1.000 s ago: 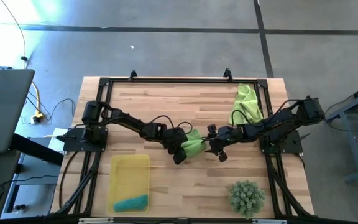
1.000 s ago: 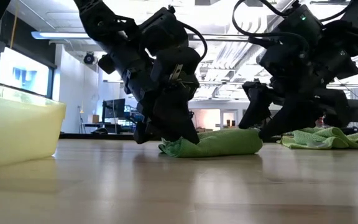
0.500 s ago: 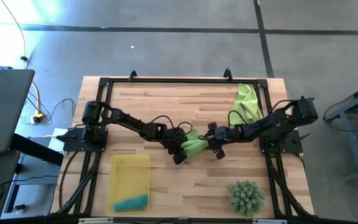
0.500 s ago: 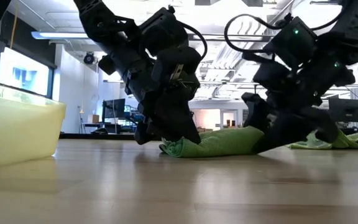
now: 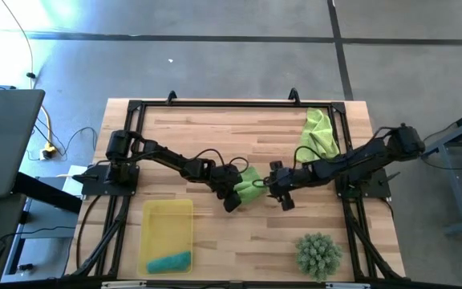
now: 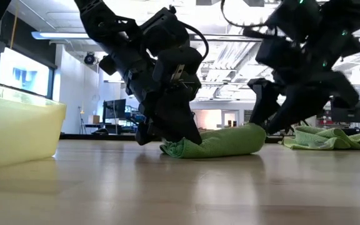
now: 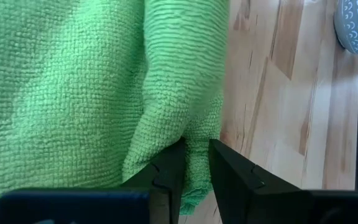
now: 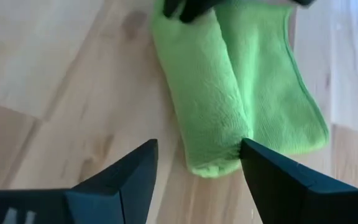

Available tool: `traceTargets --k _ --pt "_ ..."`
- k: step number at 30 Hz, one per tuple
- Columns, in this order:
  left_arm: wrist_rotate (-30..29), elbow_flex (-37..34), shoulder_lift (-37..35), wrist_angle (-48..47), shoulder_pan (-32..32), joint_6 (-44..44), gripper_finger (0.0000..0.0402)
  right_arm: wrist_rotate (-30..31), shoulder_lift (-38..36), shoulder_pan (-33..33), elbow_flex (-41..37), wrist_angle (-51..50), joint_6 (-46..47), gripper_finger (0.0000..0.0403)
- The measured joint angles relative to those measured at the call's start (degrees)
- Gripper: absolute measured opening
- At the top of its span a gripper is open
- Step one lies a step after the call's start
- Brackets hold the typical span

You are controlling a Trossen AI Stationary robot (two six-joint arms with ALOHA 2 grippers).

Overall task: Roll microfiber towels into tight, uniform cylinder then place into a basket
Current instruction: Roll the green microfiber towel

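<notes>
A lime green microfiber towel, partly rolled, lies on the table's middle. My left gripper is shut on its left end. My right gripper is open and hovers just off the roll's right end, one finger to each side of it. I see no touch. A second lime green towel lies crumpled at the far right. The yellow basket stands at the near left, and a teal towel lies in its near end. My left gripper pinches a bunched fold of the green towel between its two fingers, at the roll's left end. The fingers slant down at it from the table's left. The towel lies on the table.
A spiky green ball-shaped plant sits at the near right corner. A black frame runs around the wooden table top. Bare wood lies between the basket and the plant.
My right gripper dipped to the roll's right end half a second ago. It has since risen and drawn back a little toward the table's right, staying open. The towel's right end now shows plump and free.
</notes>
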Motion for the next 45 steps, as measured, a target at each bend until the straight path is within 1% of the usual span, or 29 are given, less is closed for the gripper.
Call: traceTargets --k 3,6,13,14,17,18,19,20,22,24,28,36,39,42,45 --pt "-0.02 0.00 0.00 -0.19 -0.04 0.00 0.0068 1.84 0.00 2.32 0.99 0.18 0.24 0.0220" --pt "-0.02 0.00 0.00 -0.19 -0.04 0.02 0.0068 1.84 0.48 3.81 0.97 2.65 -0.58 0.0220" --pt "0.01 0.00 0.00 0.20 -0.04 0.02 0.0068 1.78 4.02 4.27 0.95 6.43 -1.32 0.0220" --pt "0.00 0.00 0.00 0.25 -0.04 0.00 0.0068 2.36 4.33 4.29 0.95 5.87 -1.80 0.0220" --pt "0.02 0.00 0.00 0.28 -0.04 0.01 0.0068 8.85 4.39 4.32 0.95 2.14 -3.14 0.0220" --pt "0.02 0.00 0.00 0.31 -0.04 0.00 0.0068 9.68 4.39 4.29 0.95 1.42 -3.16 0.0220" --pt "0.02 0.00 0.00 0.40 -0.04 0.02 0.0068 9.33 4.39 4.23 0.95 1.32 -2.72 0.0220" --pt "0.02 0.00 0.00 0.47 -0.04 0.02 0.0068 7.66 4.39 4.21 0.95 1.50 -2.50 0.0220" --pt "0.02 0.00 0.00 0.51 -0.04 0.02 0.0068 2.90 4.39 4.30 0.95 2.54 -2.34 0.0220" --pt "0.02 0.00 0.00 0.51 -0.06 0.02 0.0068 1.79 4.39 4.34 0.95 3.46 -2.37 0.0220" --pt "0.02 0.00 0.00 0.51 -0.06 0.02 0.0068 1.83 6.16 3.85 0.95 6.06 -3.28 0.0220" --pt "0.13 0.00 0.00 0.49 -0.06 -0.02 0.0068 2.31 14.76 2.20 1.09 13.36 -5.72 0.0220" --pt "0.15 0.02 0.00 0.49 -0.07 0.00 0.0068 3.27 15.70 1.72 1.21 13.85 -5.95 0.0220" --pt "0.15 0.02 0.00 0.49 -0.21 0.00 0.0068 2.77 15.78 0.88 1.23 13.54 -6.45 0.0217" --pt "-0.03 0.00 0.00 0.47 -0.72 0.89 0.0068 1.87 15.86 -0.11 1.25 12.79 -6.21 0.0200"
